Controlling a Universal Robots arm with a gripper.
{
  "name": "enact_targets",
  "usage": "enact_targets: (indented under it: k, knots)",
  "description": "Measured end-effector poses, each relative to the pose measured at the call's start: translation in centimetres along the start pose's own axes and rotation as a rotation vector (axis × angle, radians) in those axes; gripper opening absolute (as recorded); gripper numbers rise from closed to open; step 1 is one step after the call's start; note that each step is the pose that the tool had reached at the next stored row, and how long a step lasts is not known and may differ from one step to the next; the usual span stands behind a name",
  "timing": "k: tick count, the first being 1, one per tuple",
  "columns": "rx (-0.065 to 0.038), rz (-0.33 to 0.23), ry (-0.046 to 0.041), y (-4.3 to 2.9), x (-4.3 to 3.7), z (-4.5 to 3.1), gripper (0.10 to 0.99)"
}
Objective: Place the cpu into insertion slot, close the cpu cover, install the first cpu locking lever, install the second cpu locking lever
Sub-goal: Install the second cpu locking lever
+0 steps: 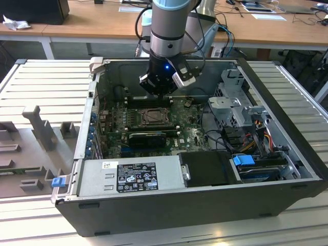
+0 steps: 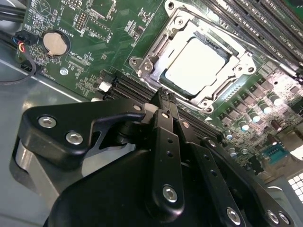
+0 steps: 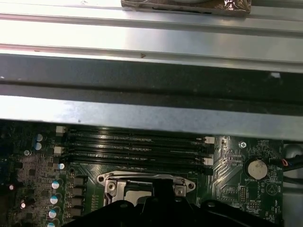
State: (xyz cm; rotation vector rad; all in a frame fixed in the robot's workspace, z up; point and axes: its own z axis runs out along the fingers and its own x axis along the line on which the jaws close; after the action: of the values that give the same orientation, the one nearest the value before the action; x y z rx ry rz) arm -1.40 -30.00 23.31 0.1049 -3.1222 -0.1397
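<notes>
Cpu [image 2: 196, 66]: seated in insertion slot [image 2: 142, 64], cpu cover [image 2: 239, 61] down (levers pending). Pincer [image 2: 163, 97] together, empty, just beside socket.

The arm [image 1: 166, 28] is a thick grey cylinder capped by a pale blue ring at its upper joint, with black cables looping beside it. Below it sits a black wrist block carrying a small glowing blue light and a silver-white bracket. The gripper [image 2: 163, 101] is matt black, built of jointed links fastened with round silver screws.
</notes>
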Motion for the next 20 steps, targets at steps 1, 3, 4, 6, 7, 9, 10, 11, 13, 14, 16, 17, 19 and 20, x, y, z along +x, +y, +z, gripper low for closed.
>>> enact_targets:
  k: [1,3,4,6,7,9,10,11,13,14,16,17,19,20]
  knots:
    - [0.0,0.0,-0.0001,-0.03,0.0,0.01,0.106]
    - [0.0,0.0,0.0,-0.1,0.01,0.02,0.106]
    - [0.0,0.0,0.0001,-0.14,0.01,0.03,0.106]
    - [0.0,0.0,0.0,-0.24,0.02,0.03,0.106]
    - [0.0,0.0,0.0001,-0.39,0.03,0.02,0.106]
    - [0.0,0.0,0.0001,-0.67,0.05,-0.01,0.106]
    - [0.0,0.0,0.0001,-0.74,0.05,-0.01,0.106]
    - [0.0,0.0,0.0,-0.81,0.06,-0.02,0.106]
    - [0.0,0.0,0.0,-0.92,0.06,-0.03,0.106]
    - [0.0,0.0,0.0001,-0.97,0.07,-0.03,0.106]
    - [0.0,0.0,0.0,-1.06,0.07,-0.04,0.106]
    - [0.0,0.0,0.0001,-1.13,0.08,-0.04,0.106]
    - [0.0,0.0,0.0001,-1.2,0.08,-0.05,0.106]
    - [0.0,0.0,0.0,-1.24,0.09,-0.05,0.106]
